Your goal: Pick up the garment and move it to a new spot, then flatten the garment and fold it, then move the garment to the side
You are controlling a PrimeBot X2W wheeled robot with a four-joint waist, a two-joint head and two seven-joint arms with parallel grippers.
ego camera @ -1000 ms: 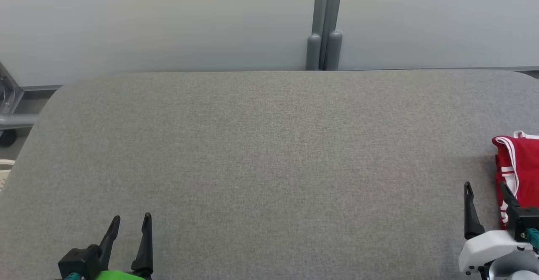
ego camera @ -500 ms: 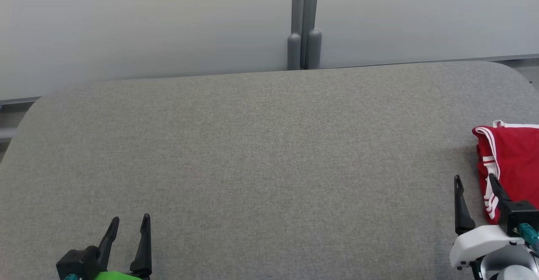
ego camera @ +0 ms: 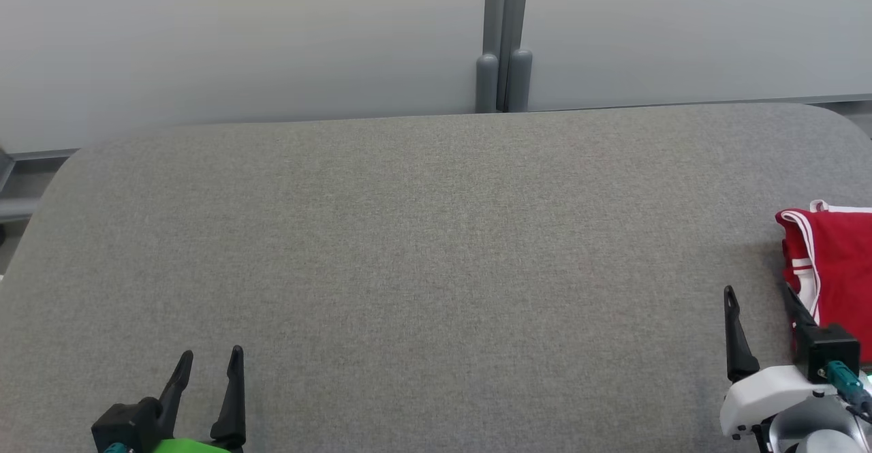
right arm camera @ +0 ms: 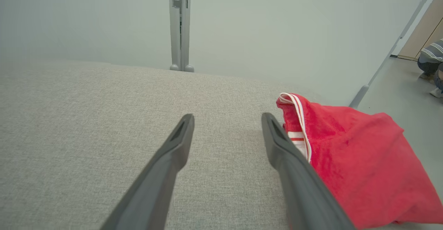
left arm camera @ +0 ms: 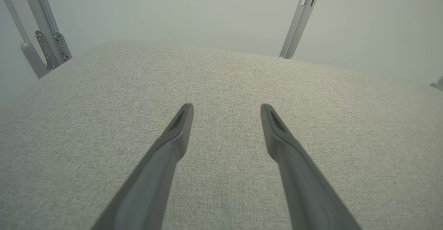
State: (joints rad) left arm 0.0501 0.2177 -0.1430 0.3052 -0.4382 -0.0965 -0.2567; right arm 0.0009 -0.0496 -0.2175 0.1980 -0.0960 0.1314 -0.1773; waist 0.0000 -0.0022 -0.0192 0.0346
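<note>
Two grippers, both doing basically nothing with the cloth right now. The left gripper (ego camera: 211,354) sits low over the gray padded table (ego camera: 436,235) with its two dark fingers spread apart and nothing between them. In its own wrist view there's just bare gray fabric under and ahead of the fingertips (left arm camera: 185,114), plus a pale wall and a couple of metal posts further out.

The right gripper (ego camera: 759,293) is the same deal: jaws parted, nothing held, gray table surface showing in the gap. The red garment (ego camera: 838,262) with the white striped trim lies just beside it on its outer side, bunched up in a folded heap on the table near the right edge. From the right wrist view, the outer finger (right arm camera: 294,174) crosses in front of the garment's striped edge, so it's right up against it or very nearly. I honestly can't tell if it's touching. The inner finger is well clear of the cloth, over bare table.

The garment is well apart from the left gripper, with the whole width of the table between them.

Straight ahead of the right gripper, past the far table edge, there's a gray divider post (ego camera: 503,37) against the pale wall. Off to its far outer side, on the floor, is part of a person in striped clothing (right arm camera: 429,55).
</note>
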